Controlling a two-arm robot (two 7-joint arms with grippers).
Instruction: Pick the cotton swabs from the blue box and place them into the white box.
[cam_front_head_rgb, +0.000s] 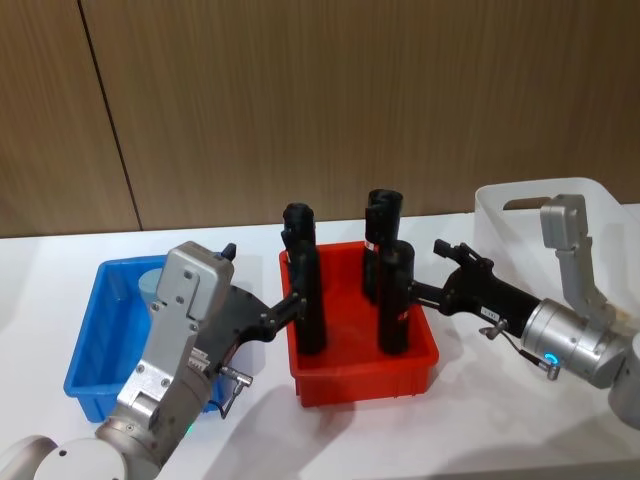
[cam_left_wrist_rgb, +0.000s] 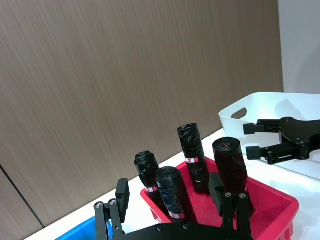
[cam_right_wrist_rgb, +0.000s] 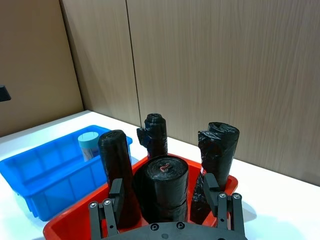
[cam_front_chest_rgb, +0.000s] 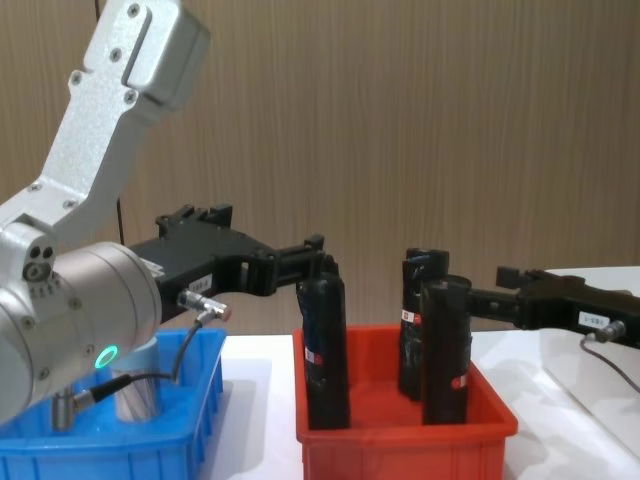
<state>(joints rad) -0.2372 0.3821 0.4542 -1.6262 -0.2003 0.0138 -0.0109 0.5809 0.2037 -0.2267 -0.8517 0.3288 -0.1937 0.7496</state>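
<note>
1. The left gripper (cam_left_wrist_rgb: 169, 189) hangs at the left rim of the red bin (cam_front_head_rgb: 365, 385). Its fingers (cam_left_wrist_rgb: 122, 192) are spread apart and hold nothing.
2. Just ahead of the left gripper stands the nearest of four upright black rolls (cam_front_head_rgb: 310, 300), and the fingertips are level with its top.
3. One jar of the cotton swabs (cam_front_head_rgb: 150, 285) stands upright in the blue box (cam_front_head_rgb: 100, 330). It is behind the left gripper and to its left, back beside that arm's wrist, and is touched by neither gripper.
4. The blue box lies on the white surface (cam_front_head_rgb: 480, 420) under the left arm, just beside the red bin.
5. The right gripper (cam_right_wrist_rgb: 161, 185) reaches in from the other side, over the red bin's right rim. Its fingers are also parted and empty.
6. A black roll stands straight in front of the right gripper, just beyond its open fingertips. Whether they touch it cannot be told.
7. The white box (cam_front_head_rgb: 500, 200) sits behind the right gripper and to its right, beside that arm's wrist.
8. The two grippers point toward each other with the black rolls between them.
</note>
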